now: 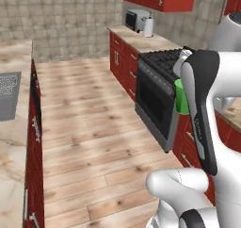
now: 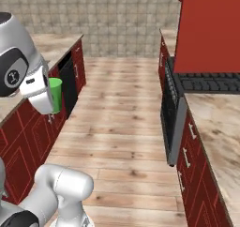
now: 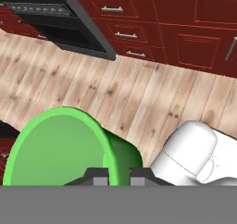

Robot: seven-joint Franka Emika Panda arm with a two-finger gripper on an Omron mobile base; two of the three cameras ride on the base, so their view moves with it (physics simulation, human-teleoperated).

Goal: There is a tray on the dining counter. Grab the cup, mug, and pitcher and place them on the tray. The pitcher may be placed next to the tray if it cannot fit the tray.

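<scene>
Gripper (image 3: 112,181) pinches the cup (image 3: 69,149) by its rim wall, 1 finger inside, carrying it clear above the floor.

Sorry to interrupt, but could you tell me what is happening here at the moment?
The robot's end effector is shut on the rim of the green cup, holding it up in the air over the wooden kitchen floor. The arm is in the aisle between the red cabinets, with the stove close by. The cup has not yet been set down anywhere.
</scene>
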